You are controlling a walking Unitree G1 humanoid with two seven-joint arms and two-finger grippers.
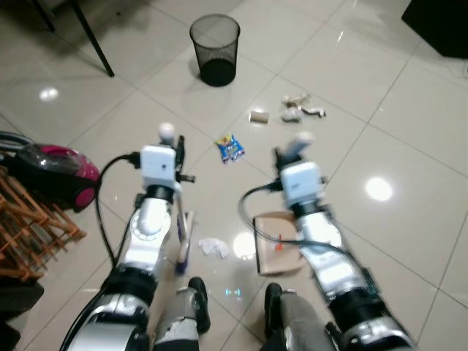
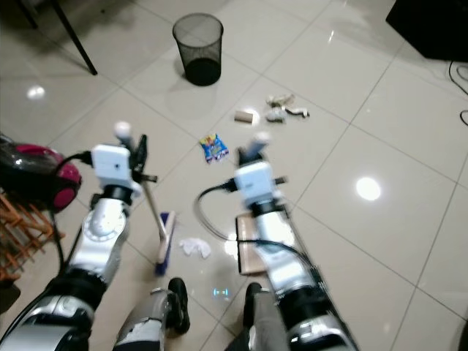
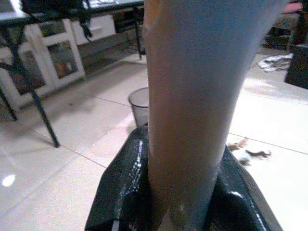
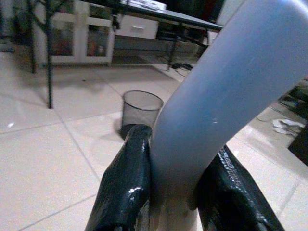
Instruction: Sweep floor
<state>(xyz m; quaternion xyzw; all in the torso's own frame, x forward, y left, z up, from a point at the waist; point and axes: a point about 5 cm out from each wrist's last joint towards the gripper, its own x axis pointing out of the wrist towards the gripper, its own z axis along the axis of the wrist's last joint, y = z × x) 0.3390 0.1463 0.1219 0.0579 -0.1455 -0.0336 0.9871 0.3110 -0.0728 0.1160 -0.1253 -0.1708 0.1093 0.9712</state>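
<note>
Left gripper [image 3: 185, 211] squeezing a round broom [image 2: 163, 245] stick, right gripper [image 4: 173, 192] squeezing a curved dustpan [image 2: 252, 245] handle, crumpled scraps [image 1: 296, 108] on shiny cream tiles [image 1: 409, 131], round wire bin [image 1: 215, 48] beyond, pink vacuum [image 1: 55, 172].

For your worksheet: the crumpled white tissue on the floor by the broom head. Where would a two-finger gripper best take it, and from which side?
Pinch the crumpled white tissue across its raised middle folds, coming straight down from above. It lies low and loose on the tile, beside the broom head.

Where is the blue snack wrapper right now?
The blue snack wrapper lies on the floor ahead, between the two grippers, nearer than the black mesh bin.
</note>
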